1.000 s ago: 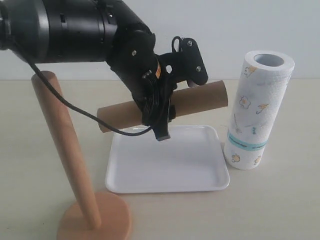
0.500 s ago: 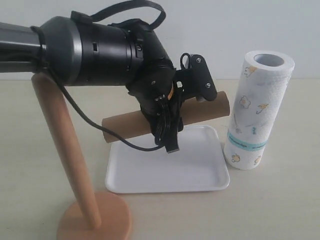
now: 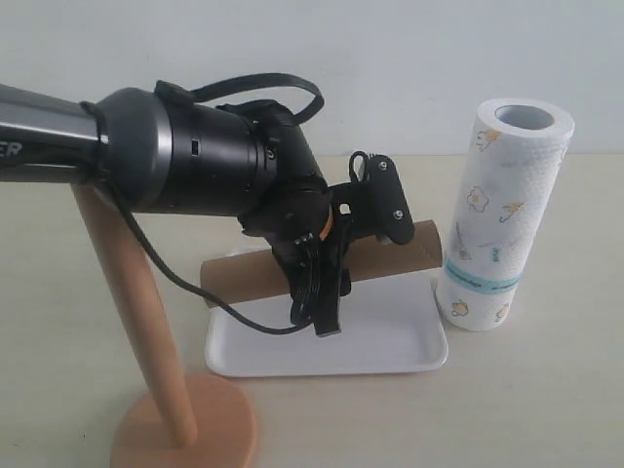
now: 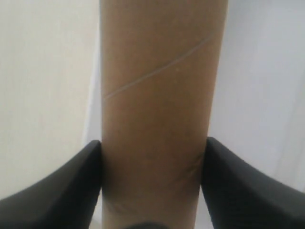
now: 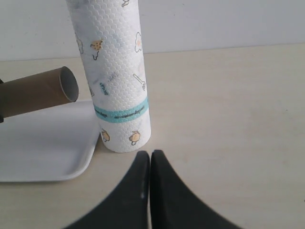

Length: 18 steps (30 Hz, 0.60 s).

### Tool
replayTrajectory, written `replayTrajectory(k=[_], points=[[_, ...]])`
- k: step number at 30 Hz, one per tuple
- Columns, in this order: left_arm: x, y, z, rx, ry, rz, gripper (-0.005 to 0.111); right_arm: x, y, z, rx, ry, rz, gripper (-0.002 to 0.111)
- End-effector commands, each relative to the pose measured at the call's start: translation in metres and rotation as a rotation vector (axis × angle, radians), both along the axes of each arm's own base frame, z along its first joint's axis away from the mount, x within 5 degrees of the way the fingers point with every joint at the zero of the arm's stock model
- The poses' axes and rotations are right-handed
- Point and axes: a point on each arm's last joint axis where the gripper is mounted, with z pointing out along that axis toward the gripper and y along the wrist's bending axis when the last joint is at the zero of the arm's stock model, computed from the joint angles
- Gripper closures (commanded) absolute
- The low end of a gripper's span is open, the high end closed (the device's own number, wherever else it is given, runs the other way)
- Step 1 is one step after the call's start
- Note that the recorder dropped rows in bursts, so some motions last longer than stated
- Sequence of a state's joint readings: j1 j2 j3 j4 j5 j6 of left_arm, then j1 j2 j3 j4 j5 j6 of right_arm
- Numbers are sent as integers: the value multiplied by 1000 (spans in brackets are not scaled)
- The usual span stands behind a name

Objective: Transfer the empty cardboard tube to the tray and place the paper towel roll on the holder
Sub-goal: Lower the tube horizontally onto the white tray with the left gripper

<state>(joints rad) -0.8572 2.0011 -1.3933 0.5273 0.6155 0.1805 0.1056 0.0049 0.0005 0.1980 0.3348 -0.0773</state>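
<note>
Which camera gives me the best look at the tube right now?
The exterior view: the tube shows end to end, over the tray. The left wrist view shows only its middle between the fingers; the right wrist view only one open end.

Bright, even, diffuse light fills every view. The surface [image 3: 546, 390] carries only faint, soft shadows along the tray [image 3: 244, 356] and the roll [image 3: 502, 214]. The black arm [image 3: 195, 166] shows a mild sheen. The left wrist view is soft, blurring the tube [image 4: 157, 95] and the left hand [image 4: 152, 162]. In the right wrist view the roll is crisp and the right hand [image 5: 150, 157] is out of focus.
</note>
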Motion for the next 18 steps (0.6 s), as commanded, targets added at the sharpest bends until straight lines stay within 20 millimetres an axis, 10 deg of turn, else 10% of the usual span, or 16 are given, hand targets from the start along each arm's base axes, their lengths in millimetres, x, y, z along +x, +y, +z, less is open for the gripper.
replayTrajectory(k=[1, 18], points=[[1, -4, -16, 9, 9, -12, 103, 0, 0, 0, -10, -8, -4, 108], [8, -8, -53, 85, 1, -81, 103, 0, 0, 0, -10, -8, -4, 108]])
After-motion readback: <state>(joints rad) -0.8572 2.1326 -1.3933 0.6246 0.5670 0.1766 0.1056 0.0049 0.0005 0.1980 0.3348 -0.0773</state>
